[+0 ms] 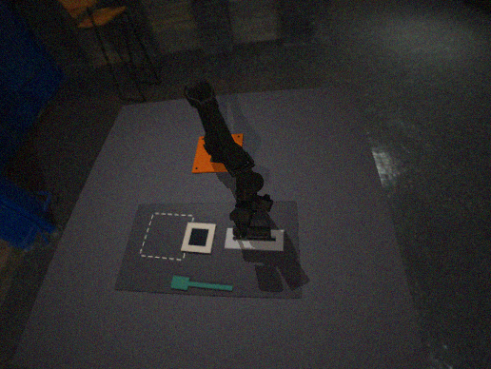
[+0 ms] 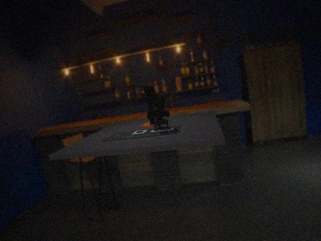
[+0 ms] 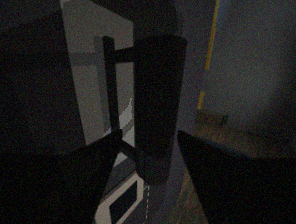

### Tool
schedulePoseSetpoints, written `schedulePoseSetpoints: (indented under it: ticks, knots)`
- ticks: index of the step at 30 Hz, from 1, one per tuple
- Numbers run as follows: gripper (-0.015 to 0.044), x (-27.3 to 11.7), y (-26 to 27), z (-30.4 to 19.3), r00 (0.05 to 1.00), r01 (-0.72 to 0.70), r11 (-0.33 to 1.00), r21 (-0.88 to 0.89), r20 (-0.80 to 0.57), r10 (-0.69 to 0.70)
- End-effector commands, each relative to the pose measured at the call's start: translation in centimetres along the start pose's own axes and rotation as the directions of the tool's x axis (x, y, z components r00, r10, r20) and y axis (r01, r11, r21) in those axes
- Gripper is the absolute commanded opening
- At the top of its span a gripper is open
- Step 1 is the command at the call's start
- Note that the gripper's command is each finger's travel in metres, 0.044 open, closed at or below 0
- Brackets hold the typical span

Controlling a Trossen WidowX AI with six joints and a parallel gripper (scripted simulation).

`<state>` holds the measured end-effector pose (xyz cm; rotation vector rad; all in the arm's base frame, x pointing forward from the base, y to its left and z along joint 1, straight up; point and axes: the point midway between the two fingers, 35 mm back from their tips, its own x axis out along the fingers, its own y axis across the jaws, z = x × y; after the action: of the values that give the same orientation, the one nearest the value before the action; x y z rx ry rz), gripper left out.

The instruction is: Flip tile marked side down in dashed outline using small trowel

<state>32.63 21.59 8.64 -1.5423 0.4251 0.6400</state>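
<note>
Gaping partway, gripper [image 1: 253,224] [image 2: 158,122] [image 3: 150,133] apparently holds nothing.

In the top view my dark arm [image 1: 221,128] covers part of the orange plate [image 1: 202,159], and my claw hides some of the white trowel [image 1: 277,240]; my wrist view cuts off the tile [image 3: 104,212] at the bottom edge, and from the side the green spatula [image 2: 138,136] looks too tiny and blurry to see well
</note>
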Motion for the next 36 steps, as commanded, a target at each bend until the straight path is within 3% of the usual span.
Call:
schedulePoseSetpoints:
  ticks: [1, 11, 16, 36]
  knots:
    - [0.03, 0.7, -0.4, 0.2, 1.0, 0.006, 1.0, 0.0, 0.008, -0.006]
    - [0.03, 2.0, -0.3, 0.2, 1.0, 0.007, 1.0, 0.0, 0.008, -0.007]
    - [0.0169, 2.0, -0.3, 0.2, 1.0, 0.007, 1.0, 0.0, 0.008, -0.007]
    - [0.0035, 2.0, -0.3, 0.2, 1.0, 0.007, 1.0, 0.0, 0.008, -0.007]
